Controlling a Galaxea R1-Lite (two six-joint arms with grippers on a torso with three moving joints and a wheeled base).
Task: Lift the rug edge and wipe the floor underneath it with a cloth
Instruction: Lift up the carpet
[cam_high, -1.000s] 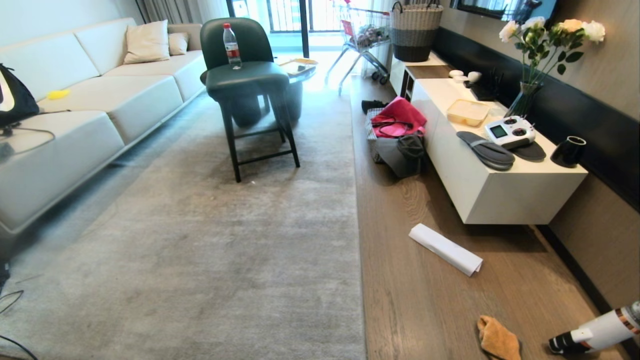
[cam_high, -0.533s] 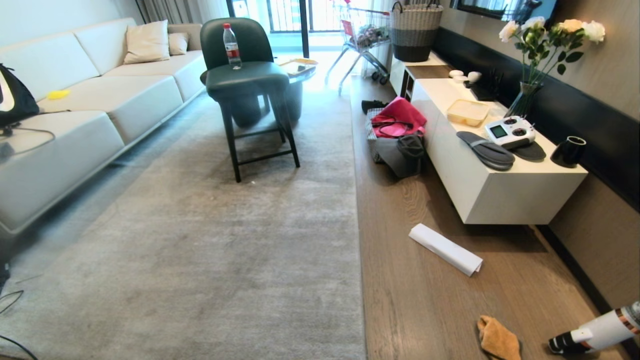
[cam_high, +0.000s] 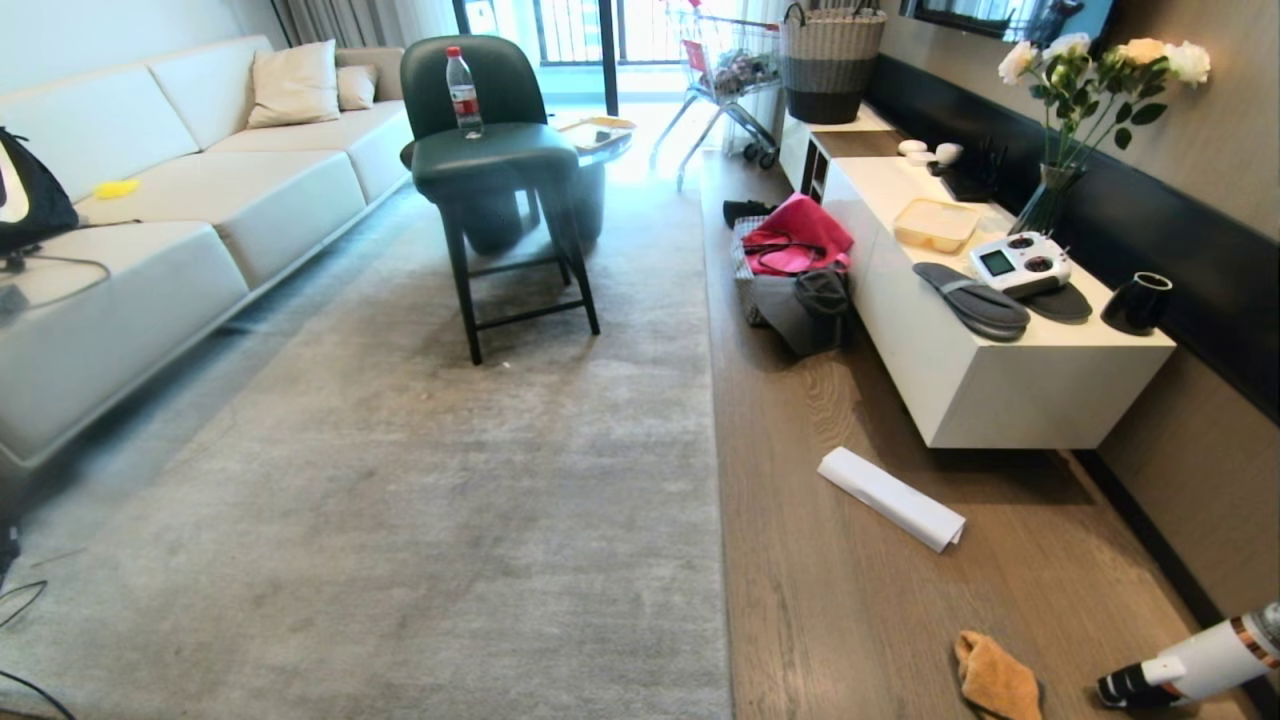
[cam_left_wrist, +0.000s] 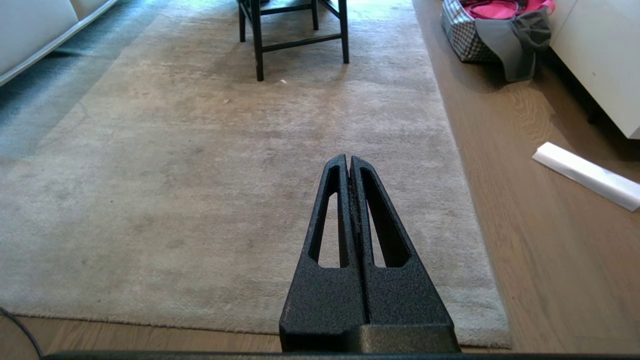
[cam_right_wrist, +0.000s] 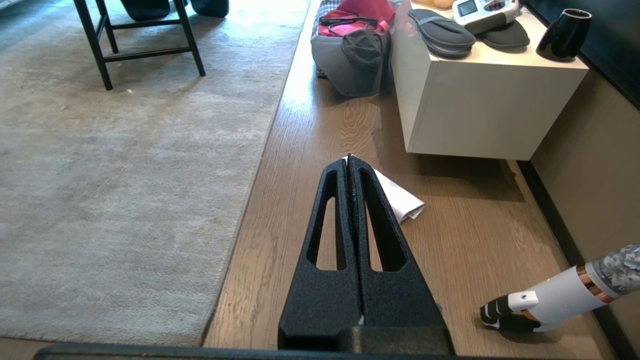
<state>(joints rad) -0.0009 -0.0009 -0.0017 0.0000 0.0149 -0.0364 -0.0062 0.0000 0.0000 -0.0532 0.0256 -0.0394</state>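
The pale grey rug lies flat, and its right rug edge (cam_high: 718, 520) runs straight along the brown wood-grain floor (cam_high: 830, 600). A small orange-tan cloth (cam_high: 995, 678) lies crumpled on the floor near the bottom right, apart from the rug. Neither arm shows in the head view. My left gripper (cam_left_wrist: 348, 159) hangs shut and empty above the rug, near its front corner (cam_left_wrist: 492, 330). Over the bare floor (cam_right_wrist: 280, 240), just right of the rug edge (cam_right_wrist: 235, 235), my right gripper (cam_right_wrist: 348, 159) is shut and empty. The cloth does not show in either wrist view.
A white rolled paper sheet (cam_high: 890, 498) lies on the floor before a low white cabinet (cam_high: 1000, 390). A handheld vacuum (cam_high: 1190, 665) lies at the far right. Bags (cam_high: 795, 270) stand by the cabinet, a dark chair (cam_high: 500, 170) stands on the rug, and a sofa (cam_high: 150, 250) is on the left.
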